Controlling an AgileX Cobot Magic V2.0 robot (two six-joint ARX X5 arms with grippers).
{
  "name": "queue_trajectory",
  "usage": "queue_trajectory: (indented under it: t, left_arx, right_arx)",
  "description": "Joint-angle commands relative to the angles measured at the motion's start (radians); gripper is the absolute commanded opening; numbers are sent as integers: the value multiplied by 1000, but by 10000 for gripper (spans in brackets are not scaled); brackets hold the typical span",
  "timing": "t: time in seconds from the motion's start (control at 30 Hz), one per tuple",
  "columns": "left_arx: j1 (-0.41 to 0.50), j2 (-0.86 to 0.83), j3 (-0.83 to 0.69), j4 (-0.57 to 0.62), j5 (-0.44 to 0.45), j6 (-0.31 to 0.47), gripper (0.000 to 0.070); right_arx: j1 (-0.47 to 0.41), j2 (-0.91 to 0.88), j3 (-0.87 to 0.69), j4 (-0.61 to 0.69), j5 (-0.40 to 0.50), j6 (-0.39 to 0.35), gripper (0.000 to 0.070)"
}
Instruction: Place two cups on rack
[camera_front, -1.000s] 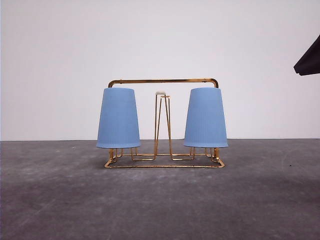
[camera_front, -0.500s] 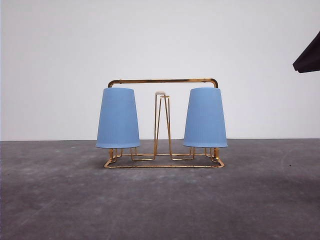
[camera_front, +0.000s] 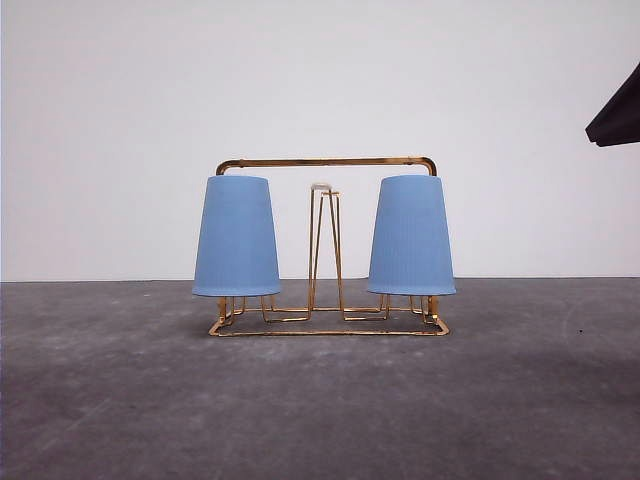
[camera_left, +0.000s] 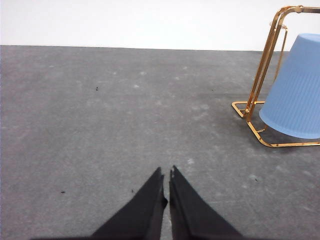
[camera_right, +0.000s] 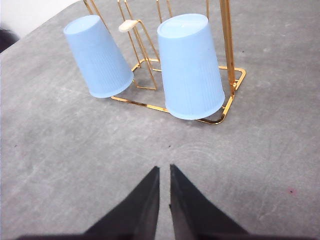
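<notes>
Two light blue cups hang upside down on the gold wire rack (camera_front: 327, 162), one on the left peg (camera_front: 236, 236) and one on the right peg (camera_front: 411, 235). A bare white-tipped peg (camera_front: 321, 187) stands between them. In the right wrist view both cups (camera_right: 98, 56) (camera_right: 190, 66) and the rack (camera_right: 227, 102) lie a short way beyond my right gripper (camera_right: 164, 172), which is shut and holds nothing. In the left wrist view my left gripper (camera_left: 166, 175) is shut and empty over bare table, with the rack's end (camera_left: 262, 75) and one cup (camera_left: 294, 93) off to the side.
The grey table (camera_front: 320, 400) stretches around the rack, with a white wall behind. A dark piece of an arm (camera_front: 615, 112) shows at the upper right edge of the front view.
</notes>
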Motion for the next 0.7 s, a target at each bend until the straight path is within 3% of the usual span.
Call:
queue_trajectory:
  t: [0.0,0.1,0.23,0.43,0.67]
  left_arx:
    - [0,0,-15,-3,1,-5,0]
    - [0,0,-15,-3,1,-5,0]
    - [0,0,-15,-3,1,-5,0]
    - [0,0,-15,-3,1,-4,0]
    - [0,0,-15,-3,1,-5,0]
  right_arx:
    - [1,3,10,11,0,3,35]
    - [-8,-11,5,2,67,-101,35]
    - [-67,-104,-68,3,231,-132,36]
    - [-202,-319,-227,15,294,-197,36]
    - [-304,-515,-386,80,329,-139,36]
